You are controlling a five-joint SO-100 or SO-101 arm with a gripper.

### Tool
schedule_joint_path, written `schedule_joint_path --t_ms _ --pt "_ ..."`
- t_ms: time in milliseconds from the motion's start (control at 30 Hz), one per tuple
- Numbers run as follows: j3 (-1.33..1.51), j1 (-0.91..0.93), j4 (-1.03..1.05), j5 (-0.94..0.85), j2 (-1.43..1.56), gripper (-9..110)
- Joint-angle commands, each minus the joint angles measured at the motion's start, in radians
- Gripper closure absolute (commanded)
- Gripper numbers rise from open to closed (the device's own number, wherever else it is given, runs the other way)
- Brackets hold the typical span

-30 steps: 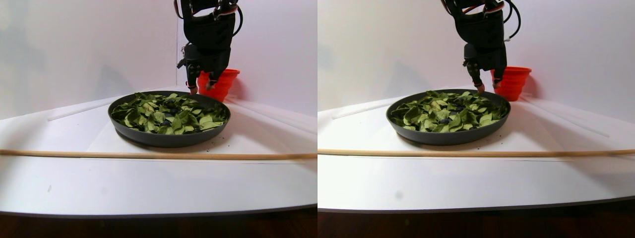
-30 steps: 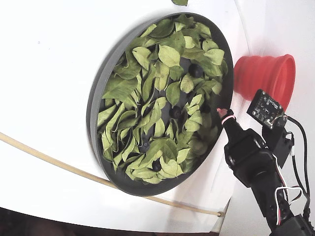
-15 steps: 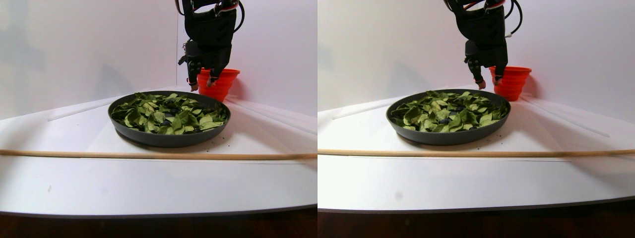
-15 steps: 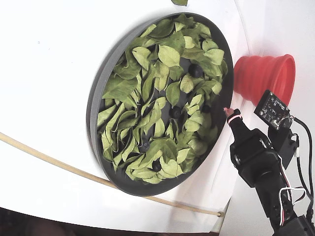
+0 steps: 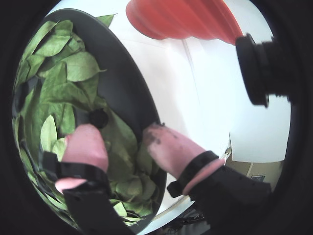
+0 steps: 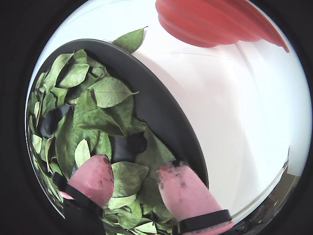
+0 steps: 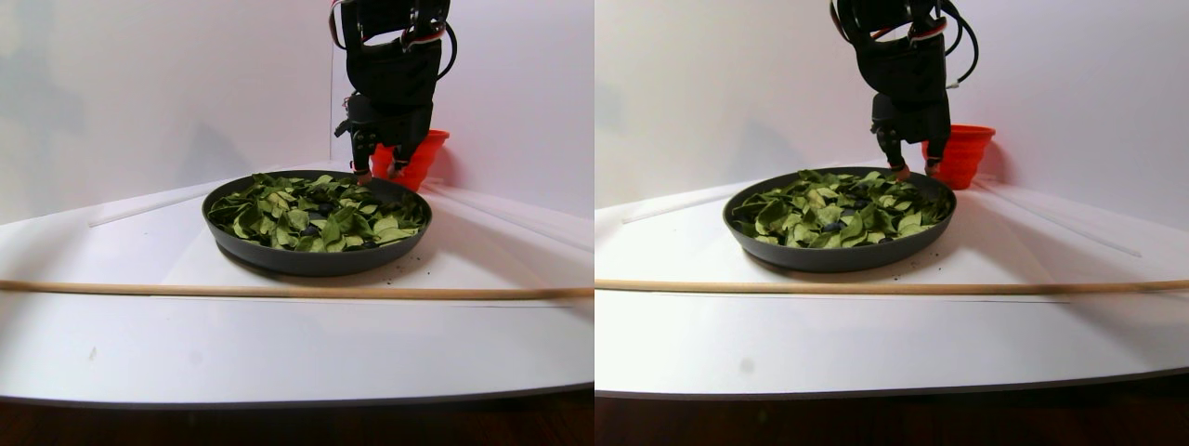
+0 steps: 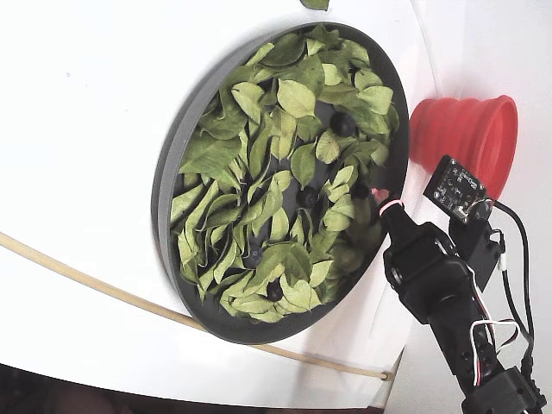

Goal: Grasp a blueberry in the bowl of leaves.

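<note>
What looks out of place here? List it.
One leaf lies outside the bowl, on the white table just past its rim. The pink fingertips carry dark smudges. The remaining leaves stay inside the dish.

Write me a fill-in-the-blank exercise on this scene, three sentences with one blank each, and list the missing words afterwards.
1. In a wrist view, the gripper hangs with its pink fingertips apart, so it is ____.
2. The dark grey bowl is filled with green ____.
3. Beside the bowl stands a ribbed cup whose colour is ____.

Missing words: open; leaves; red
</note>
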Motion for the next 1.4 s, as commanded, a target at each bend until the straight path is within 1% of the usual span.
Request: schedule_joint_path --t_ms 0,1367 --pt "-0.071 0.017 -0.023 0.006 0.015 85" --pt "-0.227 -0.003 -0.028 0.026 -0.166 86"
